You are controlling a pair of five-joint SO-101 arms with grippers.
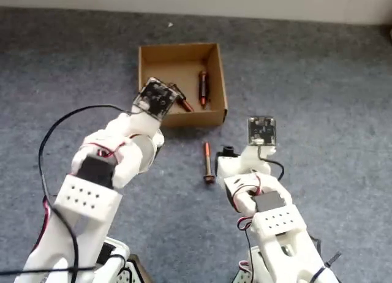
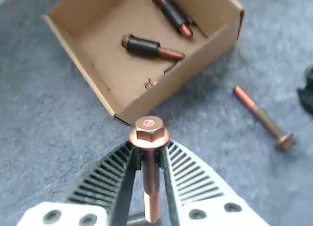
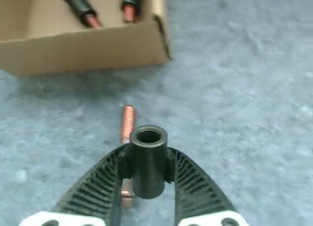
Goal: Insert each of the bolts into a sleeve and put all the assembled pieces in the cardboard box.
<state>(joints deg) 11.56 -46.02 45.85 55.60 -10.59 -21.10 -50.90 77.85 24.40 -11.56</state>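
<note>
Right end effector [image 3: 146,172] clamps black sleeve [image 3: 146,160]; bolt [image 3: 127,125] beneath; cardboard box [image 3: 88,52] beyond.

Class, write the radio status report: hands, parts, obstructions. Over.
Left hand shut on bolt. Right hand shut on sleeve. Two assembled pieces in cardboard box. Spare bolt loose on carpet, nothing blocking.

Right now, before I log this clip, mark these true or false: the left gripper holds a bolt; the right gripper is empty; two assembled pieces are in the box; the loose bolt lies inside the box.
1. The left gripper is shut on a bolt. True.
2. The right gripper is empty. False: it is shut on a black sleeve.
3. Two assembled pieces lie in the cardboard box. True.
4. The loose bolt lies inside the box. False: it lies on the carpet, outside the box, between the arms.
</note>
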